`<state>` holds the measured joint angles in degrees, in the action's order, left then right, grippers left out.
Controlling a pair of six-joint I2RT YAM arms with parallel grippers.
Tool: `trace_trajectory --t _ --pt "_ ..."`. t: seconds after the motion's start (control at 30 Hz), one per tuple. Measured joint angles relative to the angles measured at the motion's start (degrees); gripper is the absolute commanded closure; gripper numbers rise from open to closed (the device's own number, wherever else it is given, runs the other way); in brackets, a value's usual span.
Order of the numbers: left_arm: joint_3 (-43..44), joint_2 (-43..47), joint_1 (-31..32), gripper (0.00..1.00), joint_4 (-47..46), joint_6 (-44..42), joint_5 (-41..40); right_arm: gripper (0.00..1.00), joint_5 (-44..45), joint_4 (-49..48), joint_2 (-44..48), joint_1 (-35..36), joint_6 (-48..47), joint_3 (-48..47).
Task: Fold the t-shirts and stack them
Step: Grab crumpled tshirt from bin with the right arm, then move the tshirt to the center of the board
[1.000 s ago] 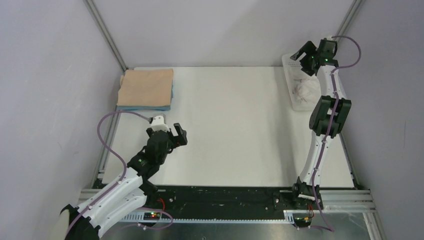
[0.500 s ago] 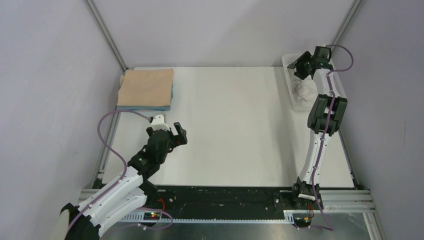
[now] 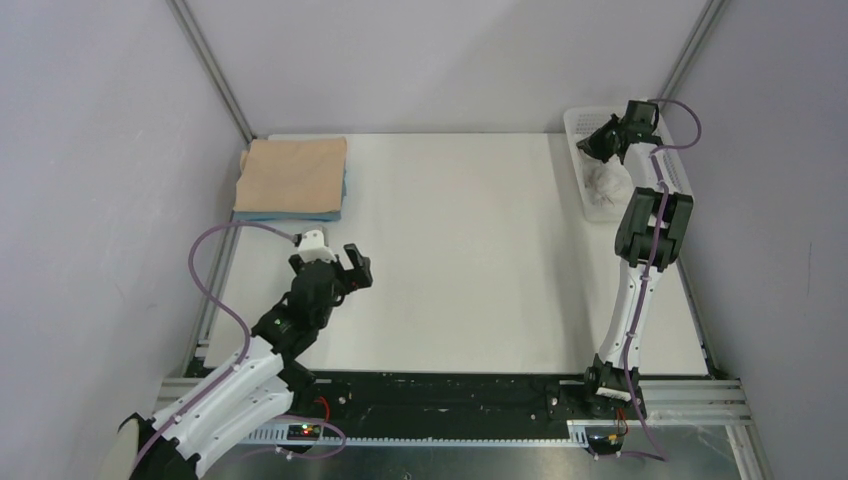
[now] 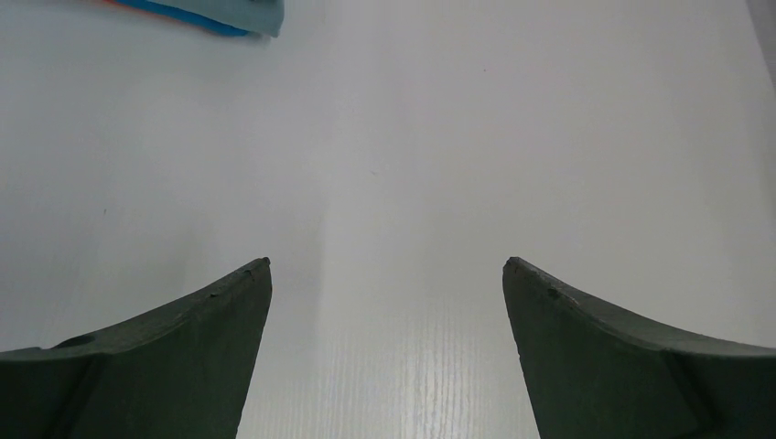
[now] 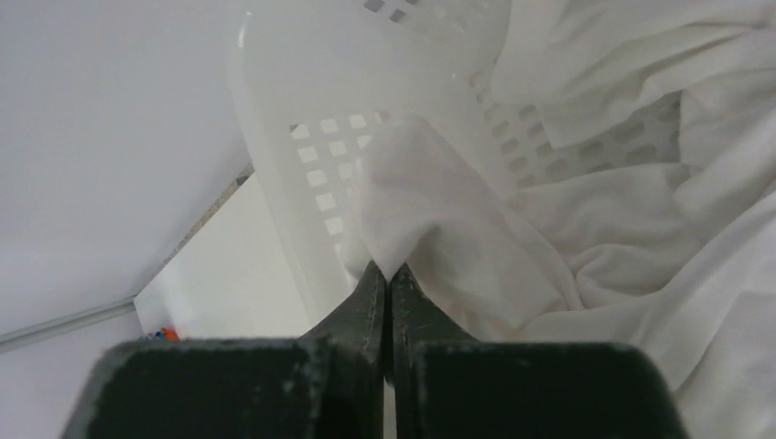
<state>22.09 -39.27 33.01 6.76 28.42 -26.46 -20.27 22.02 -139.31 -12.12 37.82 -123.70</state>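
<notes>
Lift the right tool (image 5: 384, 268), seemingly pinching the wrinkled white cloth t-shirt (image 5: 448, 206), straight out of the white perforated plastic basket (image 5: 284, 101); left tool (image 4: 386, 263) stands wide.

Text, labels, brands: none can be read in any view.
Numbers, signs: none can be read.
Small board (image 3: 303, 431) at the near edge of the table (image 3: 460, 260): print too small to tell.

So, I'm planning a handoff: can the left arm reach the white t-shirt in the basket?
Probably not: the left gripper is open far across the table, and the right gripper pinches that white t-shirt.
</notes>
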Motion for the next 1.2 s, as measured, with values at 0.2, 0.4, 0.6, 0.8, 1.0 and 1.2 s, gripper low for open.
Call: trace_trajectory --t 0.2,0.4,0.6,0.8,1.0,1.2 --pt "0.0 2.2 0.0 0.00 0.2 0.0 0.0 1.00 0.8 -1.0 1.7 -0.5 0.0 2.9" --pt "0.0 4.7 0.0 0.00 0.3 0.3 0.1 1.00 1.8 -1.7 12.9 -1.5 -1.6 4.7" --pt "0.0 7.8 0.0 0.00 0.4 1.3 0.8 1.00 -0.5 -3.7 29.2 -0.9 -4.7 2.6" --pt "0.0 9.0 0.0 0.00 0.7 2.1 1.6 1.00 -4.1 -3.5 39.7 10.6 -9.5 -7.0" --pt "0.0 11.0 0.0 0.00 1.7 3.2 2.0 1.00 -11.6 -6.3 42.5 19.8 -7.3 -16.2" --pt "0.0 13.9 0.0 0.00 3.9 4.6 2.2 1.00 -16.3 -8.5 44.5 24.8 -5.5 -15.1"
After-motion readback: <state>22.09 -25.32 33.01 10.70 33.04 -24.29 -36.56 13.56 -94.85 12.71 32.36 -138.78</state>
